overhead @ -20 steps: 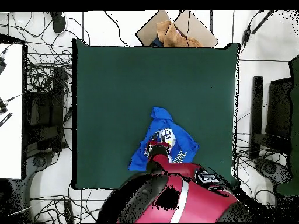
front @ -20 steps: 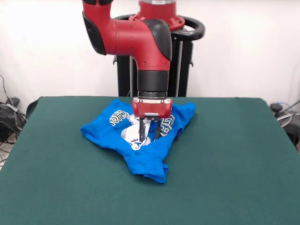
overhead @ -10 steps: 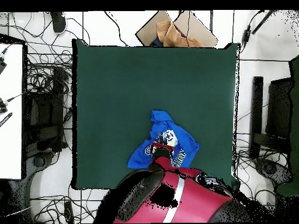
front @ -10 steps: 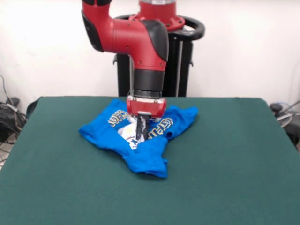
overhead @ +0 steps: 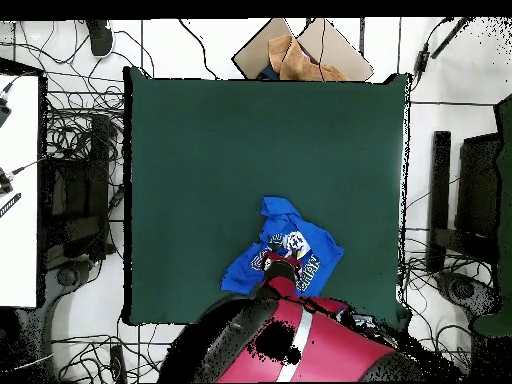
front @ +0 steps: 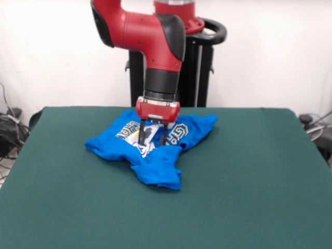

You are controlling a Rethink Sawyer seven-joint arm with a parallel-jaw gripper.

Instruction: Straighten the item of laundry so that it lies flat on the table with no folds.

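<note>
The blue T-shirt [front: 150, 150] lies crumpled on the green table [front: 249, 197], bunched into an uneven shape with folds across it. Yellow-edged lettering shows on the cloth to either side of the pincer [front: 152, 140], and a patch of white print sits right under its tips. One flap of the shirt trails from below the pincer toward the front of the table and ends in a folded lump; another reaches out to the right of the pincer, and a third to its left.

The pincer stands upright over the middle of the shirt, its two dark fingers [front: 141, 133] parted with a clear gap between them, tips down at the cloth by the white print. They pinch no fabric. The red arm [front: 155, 46] comes down straight above it.

From overhead, the shirt [overhead: 300, 235] lies near the table's [overhead: 200, 150] edge on the robot's side, partly covered by the arm [overhead: 300, 345]. Beyond the far edge of the table lies some brown cardboard [overhead: 300, 55].
</note>
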